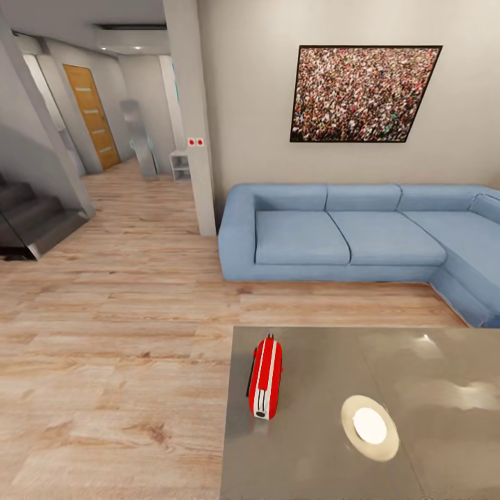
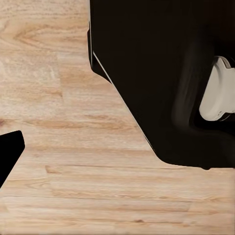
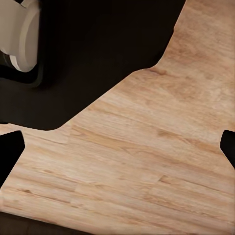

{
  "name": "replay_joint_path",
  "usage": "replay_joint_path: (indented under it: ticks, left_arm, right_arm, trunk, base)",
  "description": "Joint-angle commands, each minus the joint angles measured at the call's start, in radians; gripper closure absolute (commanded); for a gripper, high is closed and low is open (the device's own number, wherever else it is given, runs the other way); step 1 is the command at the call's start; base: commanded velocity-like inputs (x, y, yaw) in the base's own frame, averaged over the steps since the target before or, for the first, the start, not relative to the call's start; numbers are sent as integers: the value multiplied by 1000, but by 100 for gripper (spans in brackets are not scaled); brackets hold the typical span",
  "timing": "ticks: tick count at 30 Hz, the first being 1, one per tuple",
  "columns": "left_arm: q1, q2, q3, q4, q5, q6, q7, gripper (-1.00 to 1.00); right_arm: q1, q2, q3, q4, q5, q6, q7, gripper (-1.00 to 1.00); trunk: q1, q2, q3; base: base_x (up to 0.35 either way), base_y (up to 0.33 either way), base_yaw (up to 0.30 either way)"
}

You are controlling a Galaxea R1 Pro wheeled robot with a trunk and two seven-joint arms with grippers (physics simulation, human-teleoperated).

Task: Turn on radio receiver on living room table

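You look across a pale wood plank floor point(image 1: 118, 333) to a blue corner sofa point(image 1: 347, 232) along the beige wall point(image 1: 243, 90) at right of frame. Above it hangs a black-framed crowd photograph point(image 1: 362, 94). A square pillar point(image 1: 191, 118) stands at centre. In the upper left, a hallway leads to an orange wooden door point(image 1: 92, 114), with dark stairs point(image 1: 28, 212) at the left edge.

The small red radio with white stripes point(image 1: 265, 377) looks like smooth plastic; the glossy grey stone-like surface point(image 1: 312, 458) reflects light; the blue sofa point(image 1: 347, 232) is matt cloth.
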Motion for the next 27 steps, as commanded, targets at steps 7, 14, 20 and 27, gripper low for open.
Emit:
replay_joint_path:
  ticks: [7, 14, 20, 27]
  left_arm:
    - [0, 0, 0, 0, 0, 0, 0, -100]
    - [0, 0, 0, 0, 0, 0, 0, -100]
    - [0, 0, 0, 0, 0, 0, 0, -100]
    - [0, 0, 0, 0, 0, 0, 0, -100]
  right_arm:
    - [0, 0, 0, 0, 0, 0, 0, -100]
    - [0, 0, 0, 0, 0, 0, 0, -100]
    - [0, 0, 0, 0, 0, 0, 0, -100]
    - [0, 0, 0, 0, 0, 0, 0, -100]
  trunk:
    - [0, 0, -12]
    - [0, 0, -23]
    - [0, 0, -33]
    - [0, 0, -44]
  base:
    - [0, 0, 0]
    - [0, 0, 0]
    - [0, 0, 0]
    - [0, 0, 0]
